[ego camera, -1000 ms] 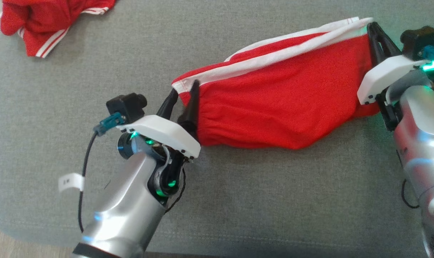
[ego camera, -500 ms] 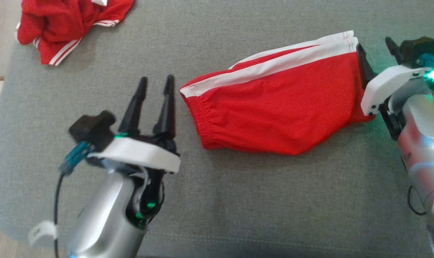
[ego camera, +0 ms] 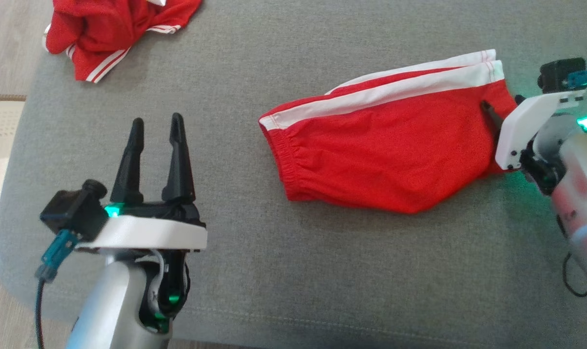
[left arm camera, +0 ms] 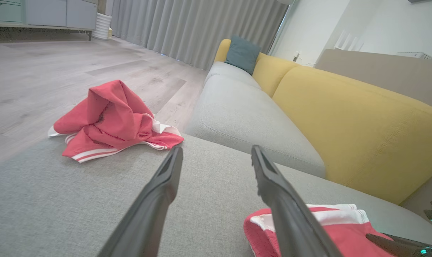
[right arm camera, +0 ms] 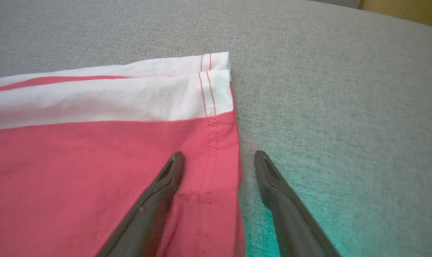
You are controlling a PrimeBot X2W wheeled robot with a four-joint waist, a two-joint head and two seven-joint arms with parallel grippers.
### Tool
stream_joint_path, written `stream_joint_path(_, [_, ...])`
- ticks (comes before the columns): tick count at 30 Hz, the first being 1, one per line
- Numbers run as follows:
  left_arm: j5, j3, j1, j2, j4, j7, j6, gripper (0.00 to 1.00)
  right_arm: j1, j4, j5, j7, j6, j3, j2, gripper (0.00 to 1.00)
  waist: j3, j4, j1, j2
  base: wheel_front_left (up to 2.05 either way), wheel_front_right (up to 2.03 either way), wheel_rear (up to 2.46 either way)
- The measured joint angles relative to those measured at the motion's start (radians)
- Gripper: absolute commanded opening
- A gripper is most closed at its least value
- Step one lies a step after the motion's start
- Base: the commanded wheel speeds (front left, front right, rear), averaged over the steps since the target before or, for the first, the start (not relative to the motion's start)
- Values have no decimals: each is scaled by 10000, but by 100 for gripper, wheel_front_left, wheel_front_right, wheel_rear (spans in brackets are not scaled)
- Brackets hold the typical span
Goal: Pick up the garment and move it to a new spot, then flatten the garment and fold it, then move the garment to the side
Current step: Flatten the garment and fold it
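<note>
Garment (ego camera: 385, 150) lies between released left pincer (ego camera: 157, 120) and released right pincer (right arm camera: 218, 157) straddling its hem.

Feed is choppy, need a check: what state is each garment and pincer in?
red shorts: folded, lying flat on the grey cushion, ungripped.
crumpled red garment: bunched in a heap near the cushion's edge.
left pincer: open, empty, apart from the shorts.
right pincer: open, one finger over the shorts' hem, one over bare cushion.

Your folded red shorts (ego camera: 385, 155) lie flat on the grey cushion (ego camera: 322, 271). Your left hand (ego camera: 156, 123) hangs well to their left, fingers spread and holding nothing, and your right hand (ego camera: 502, 104) is at their right hem. There's another red garment (ego camera: 114, 29) crumpled top-left.
</note>
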Motion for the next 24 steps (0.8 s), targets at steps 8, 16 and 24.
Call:
stream_joint_path(8, [151, 186, 493, -198, -90, -2, -134, 100, 120, -715, 1254, 1172, 0, 506, -514, 98, -31, 147, 0, 0, 0, 0, 0])
stream_joint_path(16, [280, 445, 547, -267, -67, -2, -263, 100, 477, -1342, 2353, 1567, 2, 786, -677, 19, -59, 113, 0, 0, 0, 0, 0])
stream_joint_path(24, [514, 621, 579, -303, 2, -2, -326, 100, 943, -1626, 2817, 780, 2, 1087, -673, 0, -323, -288, 0, 0, 0, 0, 0])
